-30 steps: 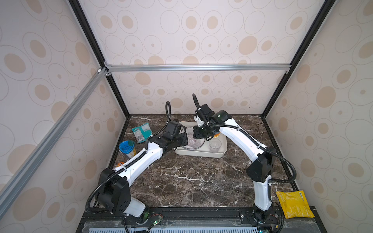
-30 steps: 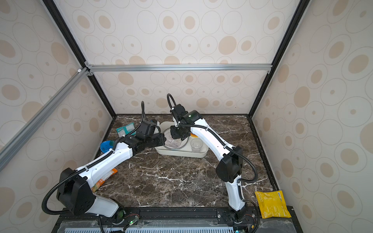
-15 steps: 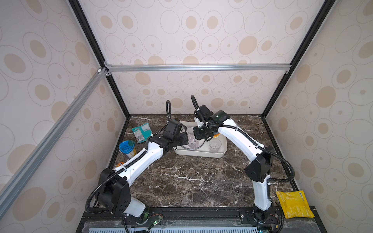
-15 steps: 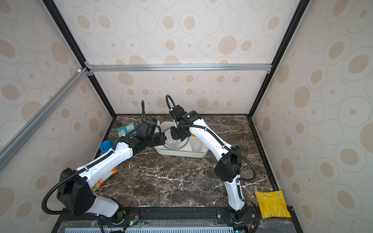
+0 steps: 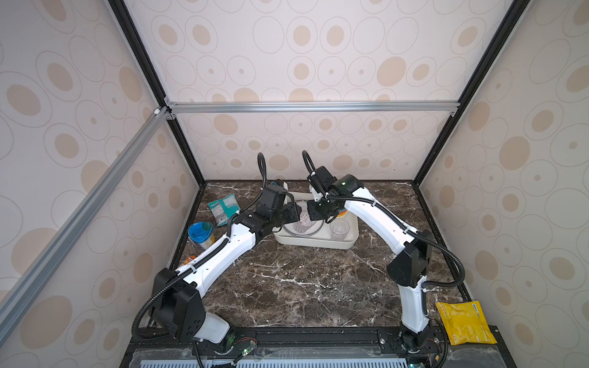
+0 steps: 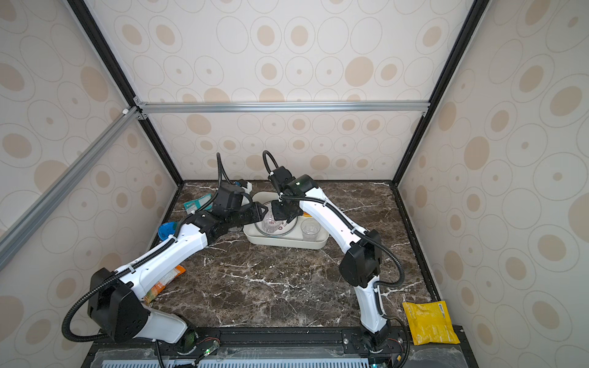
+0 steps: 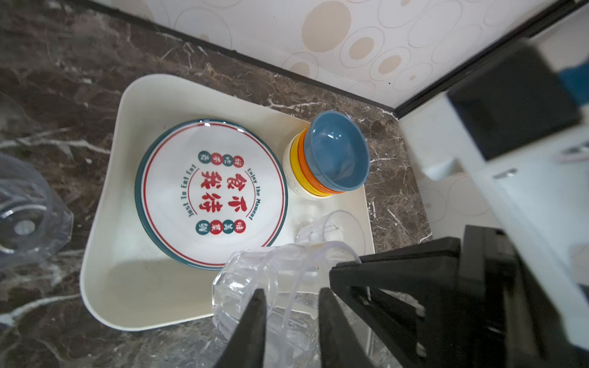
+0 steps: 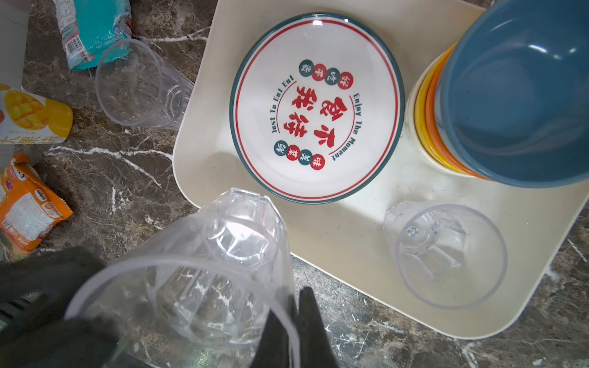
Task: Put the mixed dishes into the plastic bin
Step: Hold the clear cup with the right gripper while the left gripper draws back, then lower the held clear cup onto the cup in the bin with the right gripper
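**Clear cup (image 8: 207, 270) held tilted over the plastic bin (image 8: 334, 242)**

The right gripper (image 8: 294, 321) was pinched tight on the cup's rim, with the base slanting down toward the bin's floor. The left gripper (image 7: 290, 299) stood parted about the same cup, gripping nothing. Lowering it into the bin looked like the right arm's job.

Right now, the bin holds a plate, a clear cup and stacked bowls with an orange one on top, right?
No: the right wrist view shows the top bowl is blue, not orange. Plate and clear cup are in the bin.
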Robot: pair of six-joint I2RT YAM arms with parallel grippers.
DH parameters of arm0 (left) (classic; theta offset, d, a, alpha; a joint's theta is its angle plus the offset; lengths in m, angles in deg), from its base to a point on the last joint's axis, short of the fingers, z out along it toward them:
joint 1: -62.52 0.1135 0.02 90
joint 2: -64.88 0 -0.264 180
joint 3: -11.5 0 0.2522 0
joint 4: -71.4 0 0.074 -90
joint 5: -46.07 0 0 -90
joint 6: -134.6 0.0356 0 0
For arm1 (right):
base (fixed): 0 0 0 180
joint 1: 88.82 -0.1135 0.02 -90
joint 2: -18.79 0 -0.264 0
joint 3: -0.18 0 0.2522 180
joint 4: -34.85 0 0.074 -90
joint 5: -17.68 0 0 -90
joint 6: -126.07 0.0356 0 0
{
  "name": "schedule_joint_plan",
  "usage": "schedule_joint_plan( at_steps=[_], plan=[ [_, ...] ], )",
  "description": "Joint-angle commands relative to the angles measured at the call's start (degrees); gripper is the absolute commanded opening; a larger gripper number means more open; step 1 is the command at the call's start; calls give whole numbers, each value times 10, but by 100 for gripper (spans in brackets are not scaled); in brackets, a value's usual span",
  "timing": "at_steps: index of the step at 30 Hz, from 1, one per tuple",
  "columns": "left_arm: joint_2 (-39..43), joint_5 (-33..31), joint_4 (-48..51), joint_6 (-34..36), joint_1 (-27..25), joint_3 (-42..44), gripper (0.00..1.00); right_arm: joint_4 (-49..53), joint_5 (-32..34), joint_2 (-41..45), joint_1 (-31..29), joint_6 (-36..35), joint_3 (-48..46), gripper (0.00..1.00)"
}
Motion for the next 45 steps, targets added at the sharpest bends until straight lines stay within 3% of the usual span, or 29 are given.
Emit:
schedule_joint_plan(
  at_steps=[1,13,26,45],
  plan=[
    [19,8,-21,-13,-2,-17,36,-8,14,24,4,7,-18,0],
    [34,-6,-23,-17,-3,1,51,-18,35,89,58,3,-95,0],
    [39,-14,-21,-17,5,27,54,-25,64,151,125,-3,-173,0],
    [37,-11,-26,-23,15,46,55,-46,50,133,165,-3,-215,0]
  ],
)
